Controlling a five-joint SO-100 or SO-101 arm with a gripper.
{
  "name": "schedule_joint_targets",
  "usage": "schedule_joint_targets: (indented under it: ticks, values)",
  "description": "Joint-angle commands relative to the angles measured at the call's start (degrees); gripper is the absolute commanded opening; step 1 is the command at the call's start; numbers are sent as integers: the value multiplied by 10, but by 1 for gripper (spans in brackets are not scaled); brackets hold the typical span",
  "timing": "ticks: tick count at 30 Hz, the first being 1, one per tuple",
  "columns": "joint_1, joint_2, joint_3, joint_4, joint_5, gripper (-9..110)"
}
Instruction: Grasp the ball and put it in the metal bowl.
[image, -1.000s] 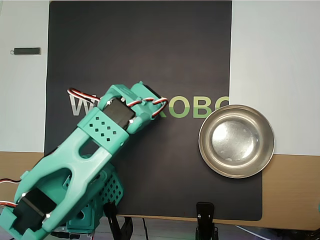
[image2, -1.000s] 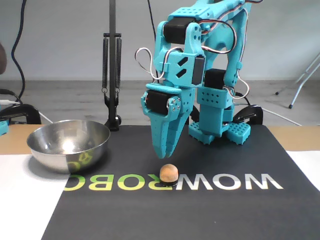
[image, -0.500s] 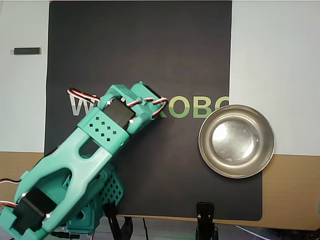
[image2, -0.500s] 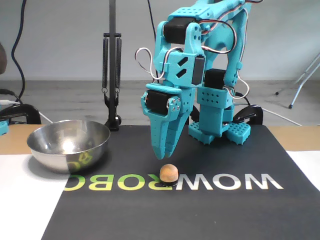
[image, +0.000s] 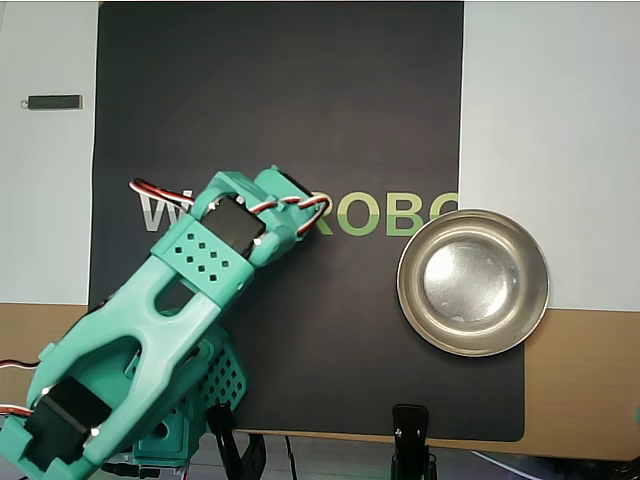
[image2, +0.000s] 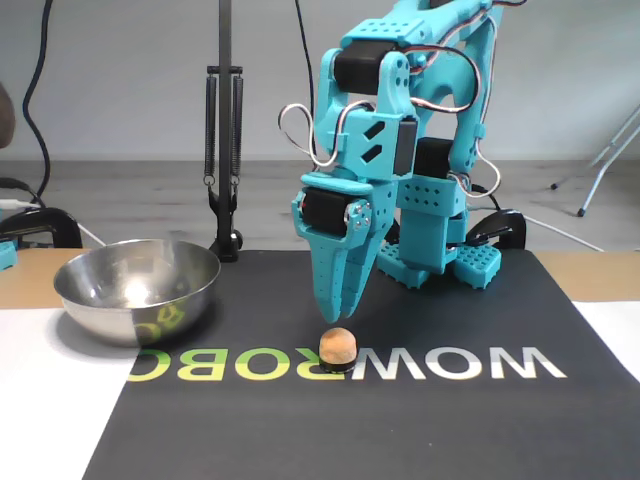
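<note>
On the black mat (image2: 480, 420) printed with the word "WOWROBO", the ball (image2: 337, 346) sits on the lettering in the fixed view, a small peach-orange sphere with a dark patch at its base, resting among the middle letters of the logo. Directly above the ball hangs the teal arm's pincer (image2: 337, 312), pointing straight down, its two tapered fingers (image2: 325, 280) drawn close together with only a thin slit between them; the tips are just above the ball and do not touch it, and nothing is held. The metal bowl (image2: 137, 290) stands well apart from the ball, at the left edge of the mat in the fixed view, partly over the white surface (image2: 40, 400), and its shiny inside holds nothing. In the overhead view the arm (image: 170, 300) reaches diagonally from the lower left corner across the mat (image: 280, 90) to the logo, hiding the ball beneath its wrist, while the bowl (image: 473, 283) lies to the right of the logo, overlapping the mat's right edge.
</note>
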Motion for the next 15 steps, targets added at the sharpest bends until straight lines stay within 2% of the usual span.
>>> schedule_joint_targets:
  ticks: [1,15]
  values:
    - [2,18,-7,-5,1,21]
    - [4,18,0,-28,0,21]
